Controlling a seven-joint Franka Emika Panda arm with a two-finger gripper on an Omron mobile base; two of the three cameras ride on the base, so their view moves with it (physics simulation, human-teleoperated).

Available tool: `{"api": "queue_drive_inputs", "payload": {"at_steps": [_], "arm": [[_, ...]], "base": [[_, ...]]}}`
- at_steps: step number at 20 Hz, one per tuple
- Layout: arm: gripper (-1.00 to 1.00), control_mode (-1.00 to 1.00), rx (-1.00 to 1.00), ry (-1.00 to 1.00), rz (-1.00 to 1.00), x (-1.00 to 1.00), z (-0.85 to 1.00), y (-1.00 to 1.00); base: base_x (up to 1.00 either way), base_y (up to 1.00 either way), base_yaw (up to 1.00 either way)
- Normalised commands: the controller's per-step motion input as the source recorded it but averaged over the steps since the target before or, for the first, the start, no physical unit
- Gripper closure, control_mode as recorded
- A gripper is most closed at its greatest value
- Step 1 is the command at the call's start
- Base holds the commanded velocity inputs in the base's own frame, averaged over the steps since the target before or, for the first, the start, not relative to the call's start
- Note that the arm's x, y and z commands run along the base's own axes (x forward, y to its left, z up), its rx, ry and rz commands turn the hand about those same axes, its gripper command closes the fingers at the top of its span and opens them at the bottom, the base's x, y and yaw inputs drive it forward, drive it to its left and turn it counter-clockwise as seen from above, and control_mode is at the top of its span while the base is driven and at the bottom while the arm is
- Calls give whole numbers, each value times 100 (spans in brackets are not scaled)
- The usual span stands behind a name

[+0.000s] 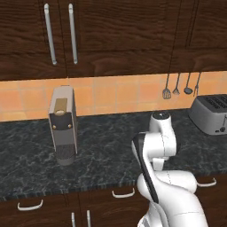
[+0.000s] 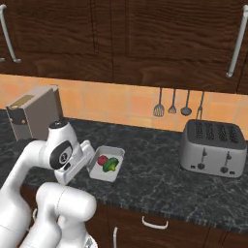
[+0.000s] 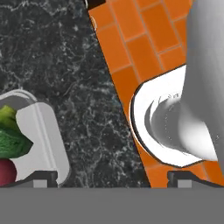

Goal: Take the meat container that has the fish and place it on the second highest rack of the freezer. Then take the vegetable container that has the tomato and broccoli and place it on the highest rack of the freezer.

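The vegetable container (image 2: 115, 156) is a white tray on the dark counter, holding the red tomato (image 2: 102, 160) and the green broccoli (image 2: 112, 165). In the right base view my white hand hangs just left of it, close to its near rim. The hand view shows the vegetable container (image 3: 43, 131) at the lower left, with the broccoli (image 3: 11, 142) and the tomato (image 3: 6, 171) inside. My gripper (image 3: 113, 178) is open, with bare counter between its fingertips (image 3: 46, 177). The meat container with the fish and the freezer are out of view.
A grey coffee machine (image 1: 63, 124) stands on the black marble counter (image 1: 106, 146) at the left, a silver toaster (image 2: 213, 147) at the right. Utensils (image 2: 172, 104) hang on the orange tile wall. Dark wood cabinets (image 2: 160, 34) hang above, and drawers run below the counter edge.
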Motion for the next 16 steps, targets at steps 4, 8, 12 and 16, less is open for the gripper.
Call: {"api": "queue_drive_inputs", "payload": {"at_steps": [4, 8, 12, 16], "arm": [[-100, -100, 4, 4, 0, 52, -55, -2], [-100, -100, 2, 10, 0, 45, -70, -2], [-100, -100, 0, 5, 0, 19, -78, 0], [-100, -100, 0, 2, -1, 0, -96, 0]], "base": [[0, 0, 0], [0, 0, 0], [0, 0, 0], [0, 0, 0]]}}
